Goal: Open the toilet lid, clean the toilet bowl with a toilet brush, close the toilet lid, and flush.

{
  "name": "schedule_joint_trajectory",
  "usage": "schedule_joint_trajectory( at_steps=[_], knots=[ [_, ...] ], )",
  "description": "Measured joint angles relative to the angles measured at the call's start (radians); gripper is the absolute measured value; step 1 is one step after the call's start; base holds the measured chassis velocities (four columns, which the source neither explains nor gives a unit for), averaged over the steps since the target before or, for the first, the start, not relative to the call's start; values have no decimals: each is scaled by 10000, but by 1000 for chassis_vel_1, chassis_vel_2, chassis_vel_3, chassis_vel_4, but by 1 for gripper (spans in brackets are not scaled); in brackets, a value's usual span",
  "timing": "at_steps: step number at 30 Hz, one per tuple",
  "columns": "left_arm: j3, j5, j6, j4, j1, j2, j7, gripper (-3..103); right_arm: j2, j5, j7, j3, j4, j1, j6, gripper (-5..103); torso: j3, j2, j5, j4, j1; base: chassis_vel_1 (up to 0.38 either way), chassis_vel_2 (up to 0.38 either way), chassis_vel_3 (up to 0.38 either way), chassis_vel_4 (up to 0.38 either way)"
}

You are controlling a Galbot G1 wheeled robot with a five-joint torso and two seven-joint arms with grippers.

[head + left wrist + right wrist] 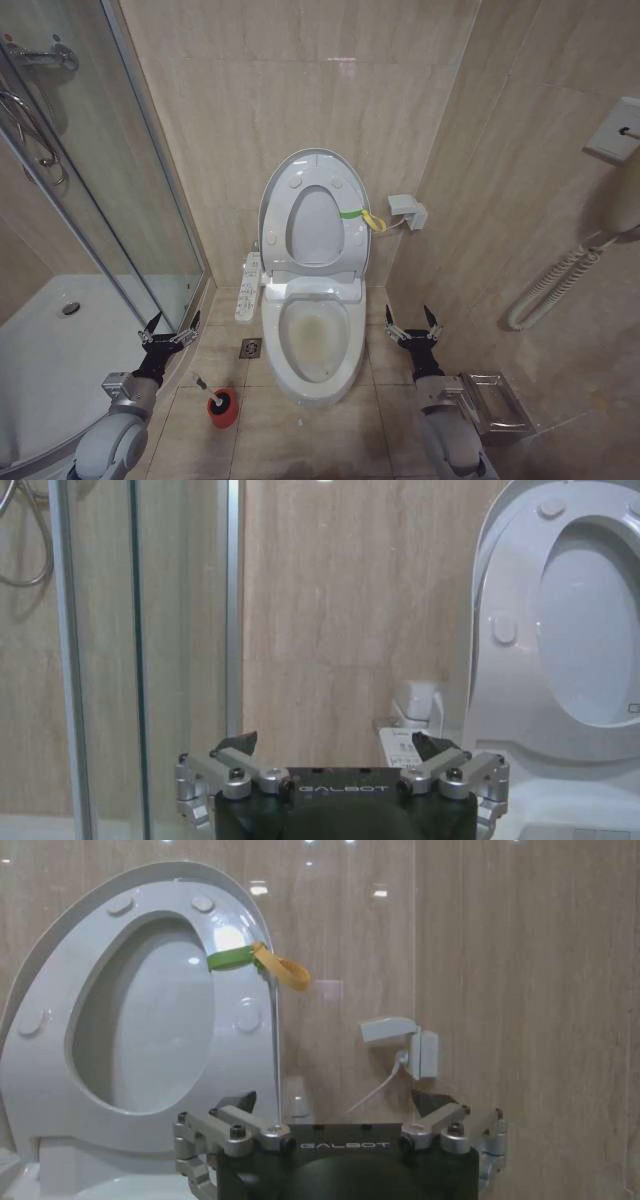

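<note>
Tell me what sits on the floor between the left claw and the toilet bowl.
In the head view, the toilet brush in its red holder and a square floor drain lie between the left claw and the toilet bowl.

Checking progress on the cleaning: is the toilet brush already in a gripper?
No, the toilet brush sits in its red holder on the floor, apart from the open left gripper.

toilet lid: glossy white oval, raised upright against the tiled wall with the ring seat up against it; green strap and yellow loop at its right edge.
toilet bowl: white oval ceramic, open, brownish stain inside, on a floor pedestal below the lid.
toilet brush: thin pale handle leaning out of a small red round holder on the floor, just left of the bowl.
</note>
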Motion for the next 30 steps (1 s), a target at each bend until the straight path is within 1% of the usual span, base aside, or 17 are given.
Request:
schedule_joint_trajectory(
  at_steps=[30],
  knots=[
    [0,0,0,1,0,0,0,100,0,0,0,0,0,0,0,100,0,0,0,0,0,0,0,0,0]
  ],
)
